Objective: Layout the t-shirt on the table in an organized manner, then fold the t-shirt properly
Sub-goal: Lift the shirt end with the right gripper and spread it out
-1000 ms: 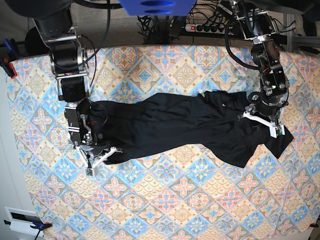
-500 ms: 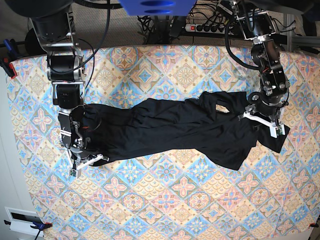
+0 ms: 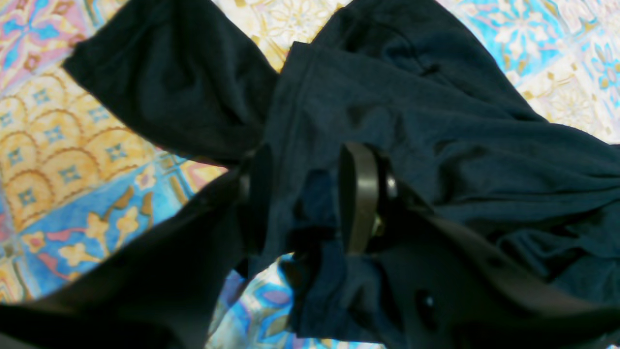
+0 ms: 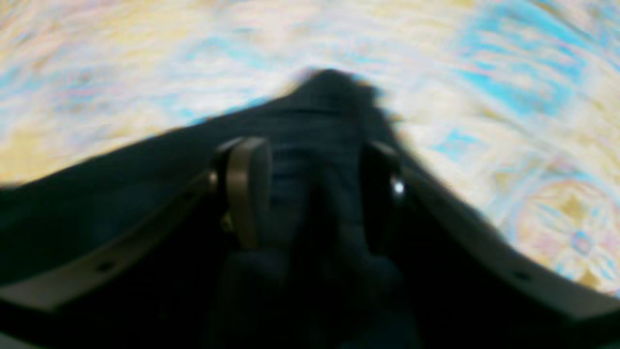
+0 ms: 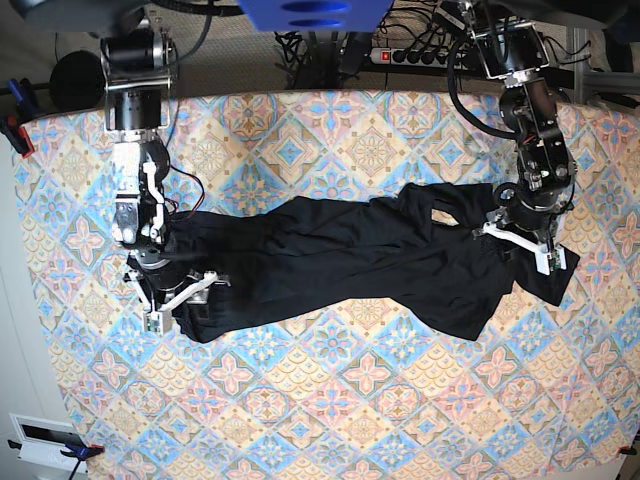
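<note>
The right pincer [image 5: 178,297] has risen, loosening; the left pincer [image 5: 520,243] hangs open over one t-shirt [image 5: 340,255] on the worktop [image 5: 330,420].

Black t-shirt [image 5: 360,255], stretched crosswise and rumpled over the table [image 5: 330,410], whose cloth bears blue, pink and cream medallion tiles. One end lies below the left gripper's [image 3: 310,203] open jaws; the other lies under the right gripper [image 5: 178,300], fabric between its parted fingers
</note>
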{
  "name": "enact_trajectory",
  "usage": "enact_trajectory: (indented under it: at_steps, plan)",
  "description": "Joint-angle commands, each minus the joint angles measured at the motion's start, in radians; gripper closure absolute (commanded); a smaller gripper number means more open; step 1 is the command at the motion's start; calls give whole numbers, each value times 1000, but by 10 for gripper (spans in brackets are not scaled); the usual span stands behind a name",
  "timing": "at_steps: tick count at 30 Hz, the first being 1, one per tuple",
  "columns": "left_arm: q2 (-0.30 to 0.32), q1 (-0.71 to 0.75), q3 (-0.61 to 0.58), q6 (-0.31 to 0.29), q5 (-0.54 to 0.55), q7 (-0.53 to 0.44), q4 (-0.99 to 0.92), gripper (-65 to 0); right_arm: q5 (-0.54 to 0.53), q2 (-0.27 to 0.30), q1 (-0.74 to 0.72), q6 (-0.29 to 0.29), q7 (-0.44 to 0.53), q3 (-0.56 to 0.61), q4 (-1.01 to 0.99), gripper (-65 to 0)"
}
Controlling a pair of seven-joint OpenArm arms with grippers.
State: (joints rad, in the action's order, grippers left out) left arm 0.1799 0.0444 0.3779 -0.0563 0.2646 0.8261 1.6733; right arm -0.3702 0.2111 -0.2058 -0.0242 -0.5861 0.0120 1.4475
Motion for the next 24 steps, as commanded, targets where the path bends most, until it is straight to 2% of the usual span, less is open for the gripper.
enact_trajectory:
  at_steps: [1,8,14,17,24]
  plan:
    - [10,-13,3,0,0,-21,17,-232,0,20,-4,7,13,-24,45,-283]
    - [10,-13,2,0,0,-18,17,-232,-2,12,98,7,2,-17,132,-283]
    - [10,5,2,0,0,-20,15,-232,-3,-2,95,7,2,113,121,-284]
    - [10,8,2,0,0,-18,15,-232,-2,-16,95,8,2,156,89,-284]
    - [10,21,3,0,2,-23,15,-232,0,-65,58,7,5,167,-55,-284]
